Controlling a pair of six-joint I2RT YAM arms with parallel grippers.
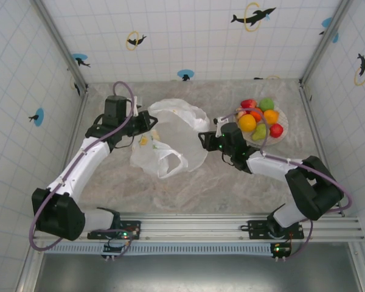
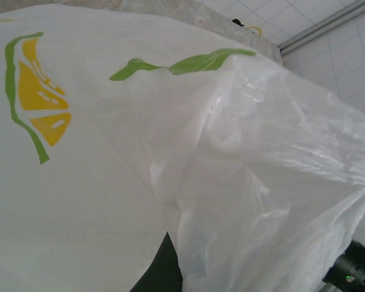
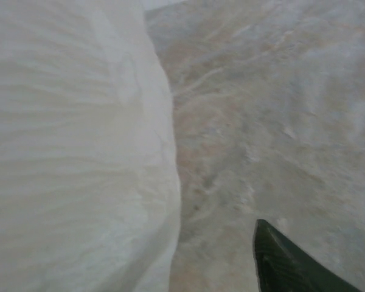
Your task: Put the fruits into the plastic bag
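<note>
Top external, quick pass: finds plastic bag (image 1: 173,137) slumped in middle of table (image 1: 231,182), loop handles toward near side, mouth spread wide open. Puts fruits (image 1: 258,118) piled on checked plate (image 1: 278,139) at far right, well apart from bag; spots no fruit inside bag. Places left gripper (image 1: 147,123) at bag's left edge and right gripper (image 1: 205,141) at bag's right edge, each touching or just beside film. Left gripper shut, likely clamped on film; right gripper open. Left wrist: looks across crinkly film with citrus slice and leaf print, draped close over lens. Right wrist: catches bag wall on left, bare table on right, one dark fingertip (image 3: 292,267) at bottom.

Risks, judged from this:
- Flags film as thin and slick; with shallow pinch, probably slips out and drops mouth shut.
- Expects light bag to slide across table rather than open further if pulled from one side only.
- Warns of tearing if pulled hard from both edges.
- Notes round glossy fruits stacked loosely; could scatter and roll off plate if nudged by right arm reaching over.
- Expects fruit released over open mouth goes in; likely drops inside.
</note>
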